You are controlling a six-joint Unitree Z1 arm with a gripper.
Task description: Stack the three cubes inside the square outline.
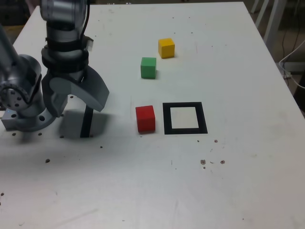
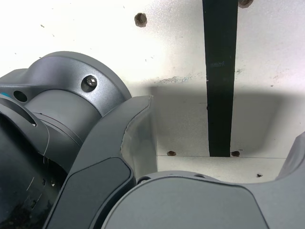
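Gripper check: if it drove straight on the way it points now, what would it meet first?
Probably the bare tabletop by the black tape strip; the gripper's height is hard to judge.

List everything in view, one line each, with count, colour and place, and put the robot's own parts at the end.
Red cube: one, red, just left of the square outline in the exterior view.
Green cube: one, green, farther back than the red one.
Yellow cube: one, yellow, behind and right of the green one.
Square outline: one, black with a white centre, right of the red cube.
Tape strip: one, black, straight, beneath the gripper.
Table: one, white, with small dark holes and marks, under everything.
Arm: one, black and grey, at the exterior view's left.
Gripper: one, grey, fingers open, above the table by the strip.
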